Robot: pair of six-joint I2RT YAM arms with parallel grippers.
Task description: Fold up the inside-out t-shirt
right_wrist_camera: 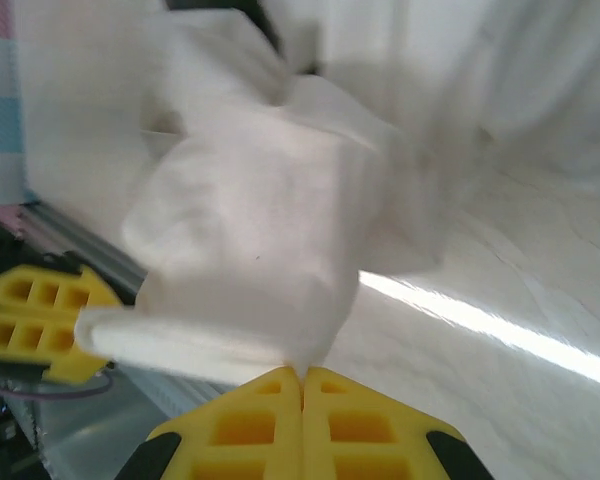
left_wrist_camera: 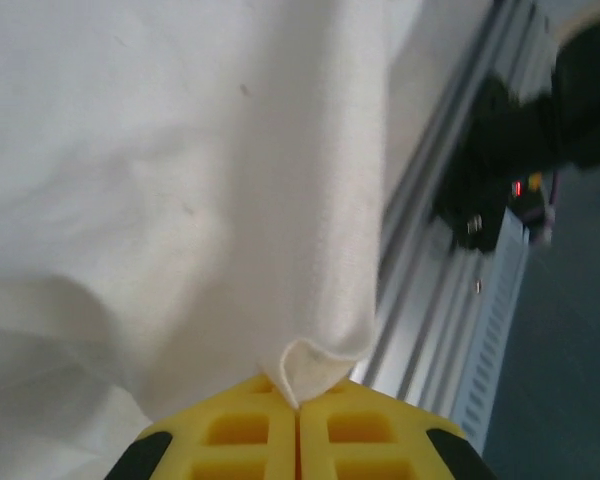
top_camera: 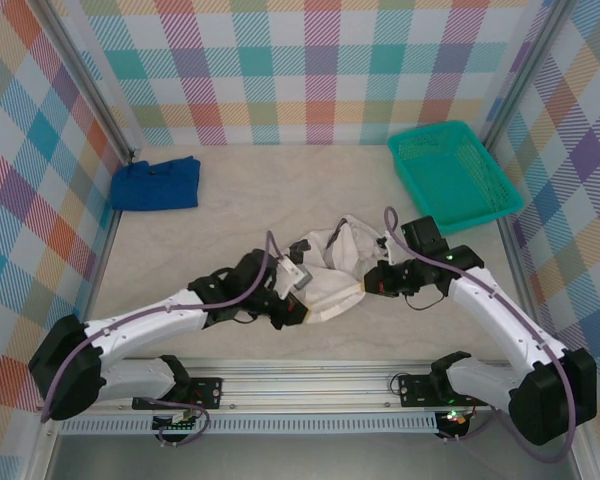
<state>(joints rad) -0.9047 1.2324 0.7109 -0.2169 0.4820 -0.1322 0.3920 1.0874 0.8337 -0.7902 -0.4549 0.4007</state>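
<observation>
The inside-out t-shirt (top_camera: 325,268) is a bunched white heap in the middle of the table, stretched between both arms. My left gripper (top_camera: 302,314) sits at the shirt's near-left edge, and its yellow jaws (left_wrist_camera: 298,405) are shut, pinching a folded hem corner of the t-shirt (left_wrist_camera: 180,200). At the heap's right side, my right gripper (top_camera: 366,286) is shut on another edge of the fabric (right_wrist_camera: 260,230), with its jaws (right_wrist_camera: 302,376) pressed together. In the right wrist view the left gripper's yellow fingers (right_wrist_camera: 30,320) show at the left, with a strip of the shirt reaching to them.
A folded blue cloth (top_camera: 156,183) lies at the back left of the table. A teal mesh basket (top_camera: 455,175) stands at the back right. The metal rail (top_camera: 310,395) with both arm bases runs along the near edge. Checkered walls close in three sides.
</observation>
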